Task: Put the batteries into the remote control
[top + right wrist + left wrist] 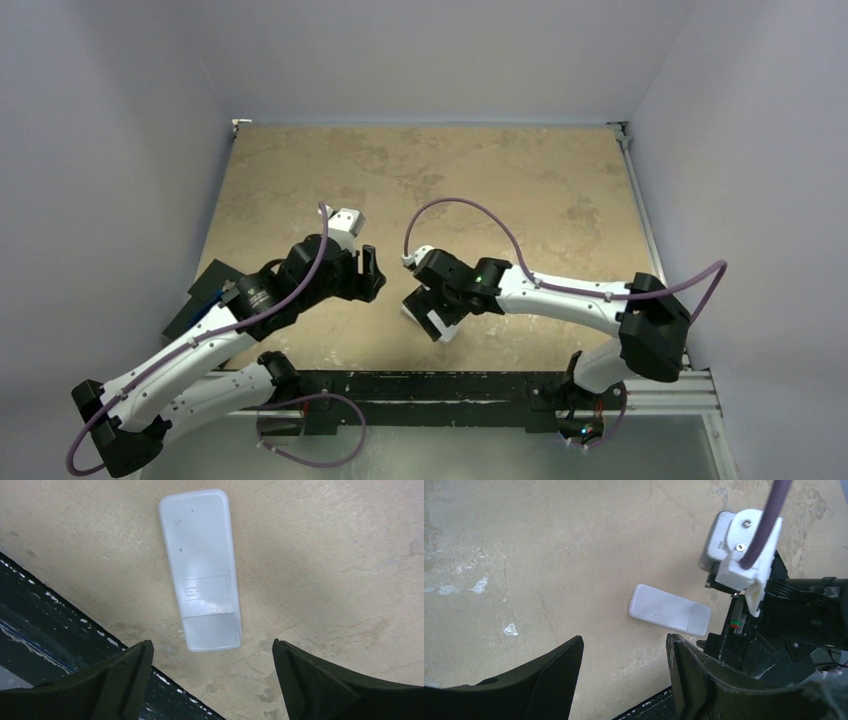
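**Operator:** Where does the remote control [200, 570] lie?

**Technician:** It lies flat on the tan table [325, 555], close to the dark rail [50, 610] at the near edge. The plain white back faces up. A small label [205, 587] sits at mid-length, and the battery cover [210, 630] is seated flush at the end nearest the right gripper [212, 652].

**Operator:** State of the right gripper?

**Technician:** The jaws are spread wide and hold nothing. In the right wrist view the cover end of the remote sits between the two fingers [125, 675], clear of both. The gripper's height above the table cannot be determined.

**Operator:** And the left gripper [625, 640]?

**Technician:** It is only partly open and empty. It faces the remote from the opposite side, apart from it. The right arm's white wrist housing [739, 545] and purple cable [769, 515] stand just beside the remote's far end.
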`<act>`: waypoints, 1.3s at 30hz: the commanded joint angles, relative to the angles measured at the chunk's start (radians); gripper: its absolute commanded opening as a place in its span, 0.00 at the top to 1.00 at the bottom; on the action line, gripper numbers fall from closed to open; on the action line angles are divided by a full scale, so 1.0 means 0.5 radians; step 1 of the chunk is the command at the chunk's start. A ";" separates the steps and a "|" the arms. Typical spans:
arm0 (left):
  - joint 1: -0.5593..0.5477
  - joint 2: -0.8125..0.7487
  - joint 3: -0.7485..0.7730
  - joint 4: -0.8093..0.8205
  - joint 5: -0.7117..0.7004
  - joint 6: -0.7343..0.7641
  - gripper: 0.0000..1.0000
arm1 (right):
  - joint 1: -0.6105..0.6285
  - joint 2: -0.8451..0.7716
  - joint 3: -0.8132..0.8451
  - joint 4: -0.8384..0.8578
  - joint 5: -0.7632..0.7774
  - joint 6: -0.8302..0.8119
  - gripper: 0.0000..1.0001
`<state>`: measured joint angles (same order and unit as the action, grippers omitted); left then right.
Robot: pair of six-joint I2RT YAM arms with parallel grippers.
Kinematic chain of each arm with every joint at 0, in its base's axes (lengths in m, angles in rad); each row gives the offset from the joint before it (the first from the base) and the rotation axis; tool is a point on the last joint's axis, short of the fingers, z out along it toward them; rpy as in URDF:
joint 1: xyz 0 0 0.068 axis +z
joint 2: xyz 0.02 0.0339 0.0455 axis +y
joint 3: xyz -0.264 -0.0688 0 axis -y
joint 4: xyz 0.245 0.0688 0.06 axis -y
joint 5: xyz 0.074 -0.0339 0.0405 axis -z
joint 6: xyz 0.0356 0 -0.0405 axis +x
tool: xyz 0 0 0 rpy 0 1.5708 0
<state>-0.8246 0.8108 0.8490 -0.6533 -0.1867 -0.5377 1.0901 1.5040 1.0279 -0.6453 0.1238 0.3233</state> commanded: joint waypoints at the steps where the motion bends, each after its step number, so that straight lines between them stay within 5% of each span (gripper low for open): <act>1: 0.015 0.019 0.009 0.050 0.012 0.014 0.38 | -0.008 -0.105 -0.025 0.021 0.146 0.158 0.01; 10: 0.015 0.111 0.001 0.075 0.039 -0.018 0.39 | -0.011 -0.329 -0.198 0.126 0.366 0.542 0.01; 19: 0.013 0.273 -0.108 0.260 0.146 -0.138 0.43 | -0.011 -0.544 -0.471 0.334 0.211 0.768 0.01; 31: 0.014 0.624 -0.265 0.684 0.254 -0.241 0.44 | -0.011 -0.809 -0.740 0.432 0.331 1.100 0.28; 39: 0.013 0.898 -0.318 0.934 0.311 -0.256 0.41 | -0.012 -0.834 -0.819 0.516 0.341 1.156 0.37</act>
<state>-0.8246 1.2190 0.7021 -0.3027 -0.0547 -0.6483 1.0863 1.1038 0.6281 -0.4404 0.2546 0.8593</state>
